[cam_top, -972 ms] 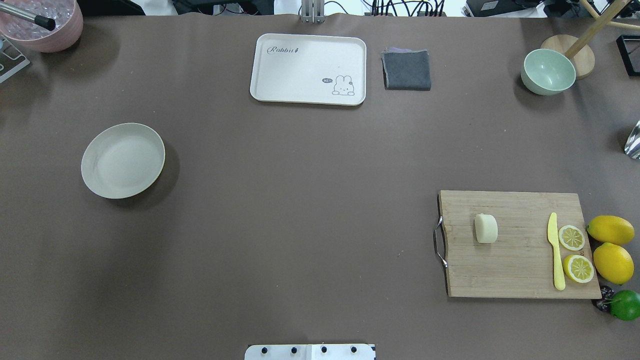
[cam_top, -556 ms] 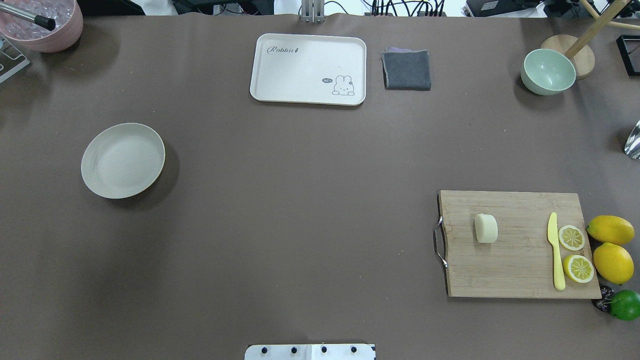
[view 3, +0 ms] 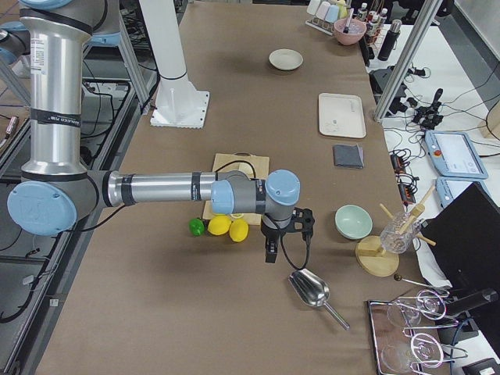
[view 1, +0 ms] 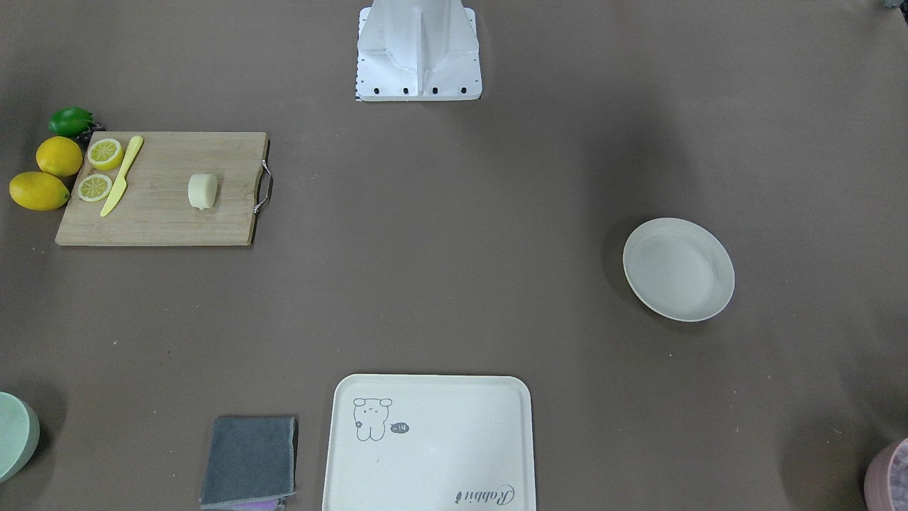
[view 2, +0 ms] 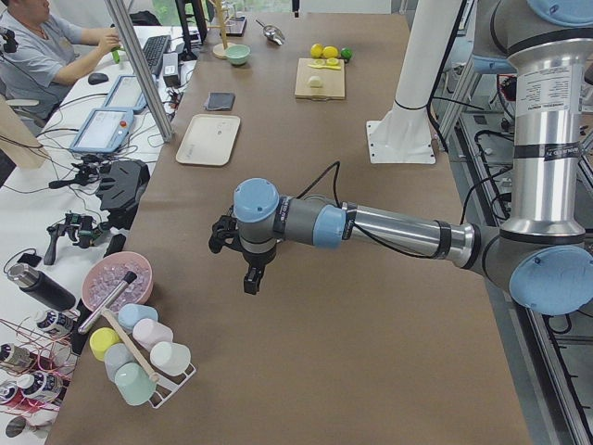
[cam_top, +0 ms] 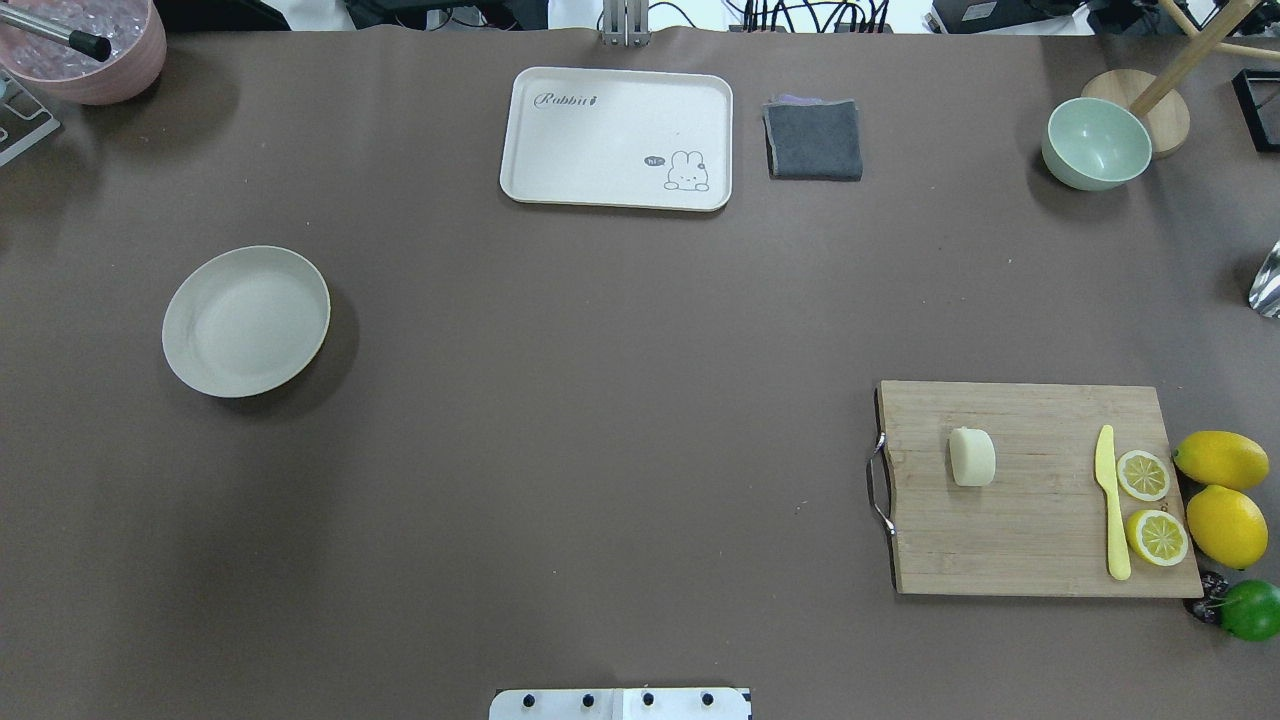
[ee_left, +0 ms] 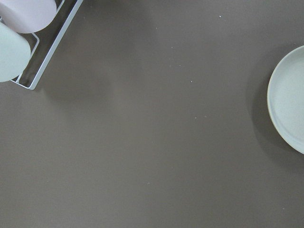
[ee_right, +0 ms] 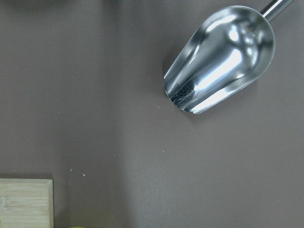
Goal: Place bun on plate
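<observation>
The bun (cam_top: pixel 972 457), a small pale cream block, lies on the left half of a wooden cutting board (cam_top: pixel 1040 520) at the table's right; the front-facing view shows the bun (view 1: pixel 202 191) too. The empty off-white plate (cam_top: pixel 246 321) sits far off on the table's left, and its edge shows in the left wrist view as the plate (ee_left: pixel 289 99). Neither gripper shows overhead. The left gripper (view 2: pixel 248 276) hangs over bare table short of the plate. Beyond the board's outer end, the right gripper (view 3: pixel 270 251) hangs near the lemons. I cannot tell whether either is open or shut.
On the board lie a yellow knife (cam_top: pixel 1110 505) and two lemon halves (cam_top: pixel 1143 475); lemons (cam_top: pixel 1222 460) and a lime (cam_top: pixel 1250 609) sit beside it. A cream tray (cam_top: pixel 617 138), grey cloth (cam_top: pixel 813 139) and green bowl (cam_top: pixel 1096 143) stand at the back. A metal scoop (ee_right: pixel 221 59) lies under the right wrist.
</observation>
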`<state>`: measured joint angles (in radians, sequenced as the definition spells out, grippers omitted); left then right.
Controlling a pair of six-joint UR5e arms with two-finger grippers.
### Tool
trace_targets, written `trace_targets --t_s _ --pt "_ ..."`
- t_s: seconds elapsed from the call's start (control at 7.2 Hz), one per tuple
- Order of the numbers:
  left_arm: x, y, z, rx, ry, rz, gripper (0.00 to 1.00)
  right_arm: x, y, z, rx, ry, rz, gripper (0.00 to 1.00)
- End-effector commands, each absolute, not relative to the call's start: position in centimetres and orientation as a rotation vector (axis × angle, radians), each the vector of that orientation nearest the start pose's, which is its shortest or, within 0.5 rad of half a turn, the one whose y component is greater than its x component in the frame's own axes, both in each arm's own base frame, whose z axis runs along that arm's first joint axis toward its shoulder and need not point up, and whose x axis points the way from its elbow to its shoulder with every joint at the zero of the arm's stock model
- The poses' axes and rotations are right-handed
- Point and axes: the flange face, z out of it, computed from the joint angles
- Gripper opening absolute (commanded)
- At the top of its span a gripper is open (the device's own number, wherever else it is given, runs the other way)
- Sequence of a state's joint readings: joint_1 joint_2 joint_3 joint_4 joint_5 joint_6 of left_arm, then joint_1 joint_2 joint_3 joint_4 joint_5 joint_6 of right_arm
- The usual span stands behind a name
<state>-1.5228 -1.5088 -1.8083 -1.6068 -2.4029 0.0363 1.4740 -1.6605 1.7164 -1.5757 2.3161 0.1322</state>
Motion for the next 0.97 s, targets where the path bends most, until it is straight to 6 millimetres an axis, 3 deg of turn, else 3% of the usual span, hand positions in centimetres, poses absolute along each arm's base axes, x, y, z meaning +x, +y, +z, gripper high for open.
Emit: trace_targets --t_s 0.0,0.14,0.28,0.42,0.56,0.69,0.83 --pt "-3.5 -47.7 55.6 0.22 0.834 0.173 0.96 2.1 -46.0 63.1 -0.038 -0.757 0.016 1.0" --pt "-2.7 -48.7 54.3 0.219 0.84 0.154 0.89 1.9 -46.0 63.0 -0.043 -0.785 0.013 1.0" --pt "2.0 -50.4 51.7 0.188 0.867 0.122 0.97 1.7 -46.0 62.6 -0.044 -0.831 0.011 1.0" --pt "7.2 -50.6 50.7 0.171 0.903 0.098 0.97 1.4 -46.0 61.8 -0.038 -0.876 0.002 1.0" --pt "11.2 -51.0 50.5 0.145 0.936 0.064 0.98 1.3 -46.1 59.6 0.004 -0.882 -0.023 1.0" --pt "13.1 -51.3 52.8 0.168 0.9 0.079 0.97 1.4 -46.1 57.5 0.046 -0.882 -0.042 1.0" --pt "15.2 -51.3 54.8 0.157 0.881 0.099 0.97 1.4 -46.0 56.9 0.055 -0.885 -0.044 1.0"
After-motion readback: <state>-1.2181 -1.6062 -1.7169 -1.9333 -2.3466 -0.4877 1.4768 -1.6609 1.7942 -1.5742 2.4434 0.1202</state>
